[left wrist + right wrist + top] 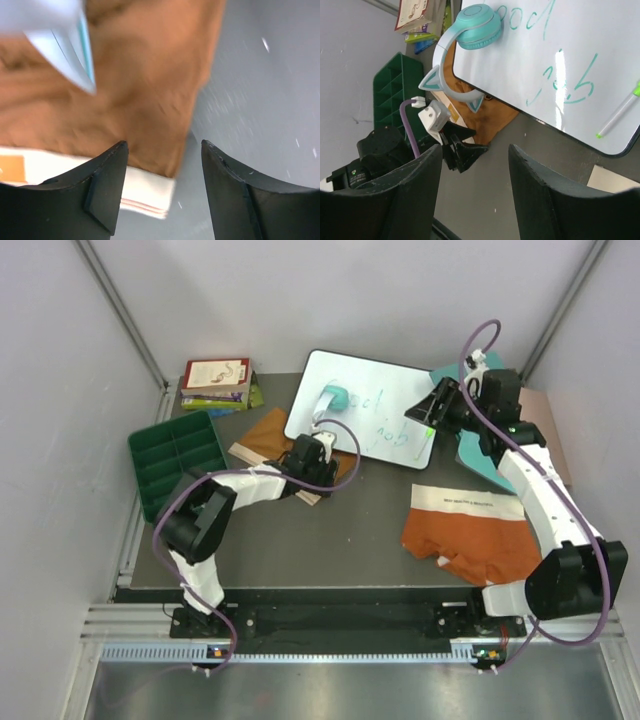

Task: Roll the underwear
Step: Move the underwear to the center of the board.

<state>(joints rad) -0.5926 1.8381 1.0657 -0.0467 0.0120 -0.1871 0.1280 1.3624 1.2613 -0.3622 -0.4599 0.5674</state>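
Overhead view of a dark grey surface (330,530) with a whiteboard (365,405) lying flat at its centre back, teal cat-ear headphones (470,25) resting on the board's left part.

A mustard-tan brief (125,100) lies at the whiteboard's near-left corner, and part of the cloth is tucked beneath that corner. The left end effector (164,150) hangs over this brief, released and empty. Its two dark fingers are spread either side of the cloth's right edge, just above the pale waistband (145,192). The wrist view is blurred, so contact with the cloth cannot be judged.

A rust-orange brief (475,540) lies spread out, unrolled, well to the near-right of the whiteboard. No black brief can be seen.

The right end effector (476,150) hovers above the whiteboard's right edge, also released, holding nothing.

Likely risks: because the whiteboard pins part of the tan brief, pulling or rolling it may drag the board and slide the headphones off. Or the cloth may slip out of a shallow pinch. Closing on the edge might catch only one layer, leaving a loose, lopsided roll. The fingers could also snag the waistband and bunch the fabric. The right arm, sitting high over the board, could knock it on descending.
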